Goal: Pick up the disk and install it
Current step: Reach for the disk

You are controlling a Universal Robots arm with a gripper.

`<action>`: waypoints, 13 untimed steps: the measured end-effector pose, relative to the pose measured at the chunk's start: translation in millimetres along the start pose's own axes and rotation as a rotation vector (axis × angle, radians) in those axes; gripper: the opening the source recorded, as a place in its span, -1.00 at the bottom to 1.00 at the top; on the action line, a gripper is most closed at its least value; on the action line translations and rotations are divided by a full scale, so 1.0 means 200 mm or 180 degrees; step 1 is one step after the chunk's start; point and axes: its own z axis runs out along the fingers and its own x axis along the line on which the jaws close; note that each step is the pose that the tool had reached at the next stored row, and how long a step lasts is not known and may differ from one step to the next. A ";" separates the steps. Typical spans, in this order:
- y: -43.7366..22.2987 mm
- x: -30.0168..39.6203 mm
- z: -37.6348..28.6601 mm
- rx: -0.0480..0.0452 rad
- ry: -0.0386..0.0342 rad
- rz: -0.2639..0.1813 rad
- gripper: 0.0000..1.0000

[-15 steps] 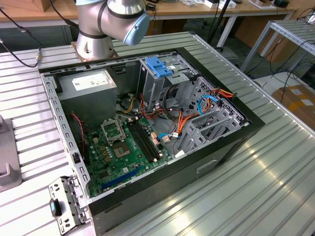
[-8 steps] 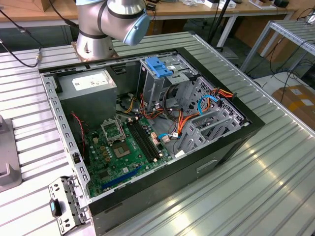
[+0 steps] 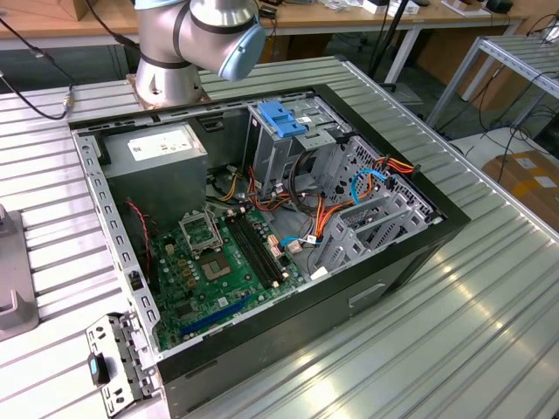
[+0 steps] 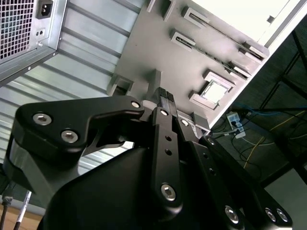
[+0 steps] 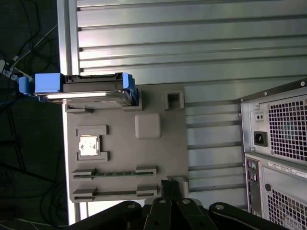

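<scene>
The disk point(image 5: 81, 89), a silver-grey drive in a bright blue carrier frame, stands on edge in a slot at one end of a grey fixture plate point(image 5: 124, 143). In the first wrist view my gripper point(image 5: 168, 185) hangs over the opposite end of that plate, well apart from the disk. Its black fingertips point(image 4: 165, 97) are together with nothing between them. The same fixture plate point(image 4: 192, 57) with its empty slots lies beneath the gripper in the second wrist view.
The open computer case point(image 3: 410, 253) lies on a ribbed metal table point(image 3: 489, 332), motherboard and metal drive cages point(image 3: 367, 218) exposed. A blue bracket point(image 3: 284, 118) tops the tall cage. The case's rear panel point(image 5: 276, 153) stands beside the fixture plate. Cables hang past the table edge.
</scene>
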 end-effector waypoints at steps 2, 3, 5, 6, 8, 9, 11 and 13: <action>0.000 0.006 0.000 0.0000 0.0000 0.0000 -0.80; -0.001 0.008 0.001 0.0000 0.0000 0.0000 -0.80; -0.001 0.015 0.001 0.0000 0.0000 0.0000 -0.80; -0.002 0.018 0.002 0.0000 0.0000 0.0000 -0.80; -0.002 0.025 0.002 0.0000 0.0000 0.0000 -0.80; -0.002 0.027 0.002 0.0000 0.0000 0.0000 -0.80; -0.003 0.033 0.002 0.0000 0.0000 0.0000 -0.80; -0.003 0.037 0.003 0.0000 0.0000 0.0000 -0.80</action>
